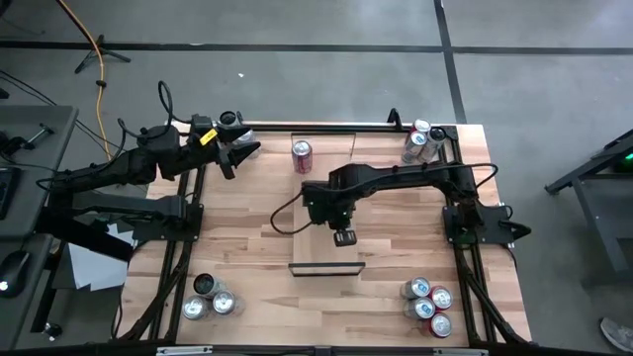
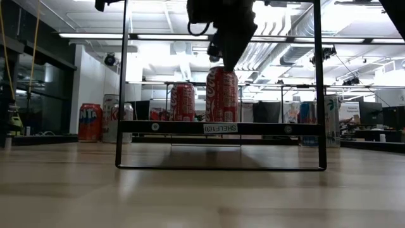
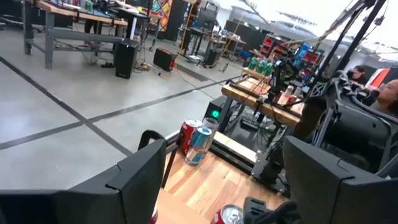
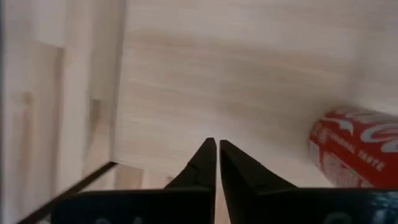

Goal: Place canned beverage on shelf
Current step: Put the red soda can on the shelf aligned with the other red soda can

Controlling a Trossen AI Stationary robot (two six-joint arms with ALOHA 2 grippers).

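Striped butcher-block table (image 1: 247,227) seen from above, grey concrete floor all round; open workshop with ceiling lights and benches behind in the low view. Pale shelf (image 1: 318,178) lying across the table's middle, its black end rails (image 2: 120,88) rising as a frame in the low view. Red canned beverage (image 2: 221,94) standing upright on the shelf board, directly under the right gripper (image 1: 344,237), whose fingers (image 4: 208,163) are pressed together, empty, with the can (image 4: 357,146) just beside and apart from them. Second red can (image 1: 302,155) upright near the shelf's far end. Left gripper (image 1: 237,150) waiting at the table's far left corner, fingers (image 3: 134,180) spread apart, holding nothing. Three cans (image 1: 419,140) at the far right corner, cluster of red and silver cans (image 1: 427,305) at the near right corner, three more cans (image 1: 208,297) at the near left corner.
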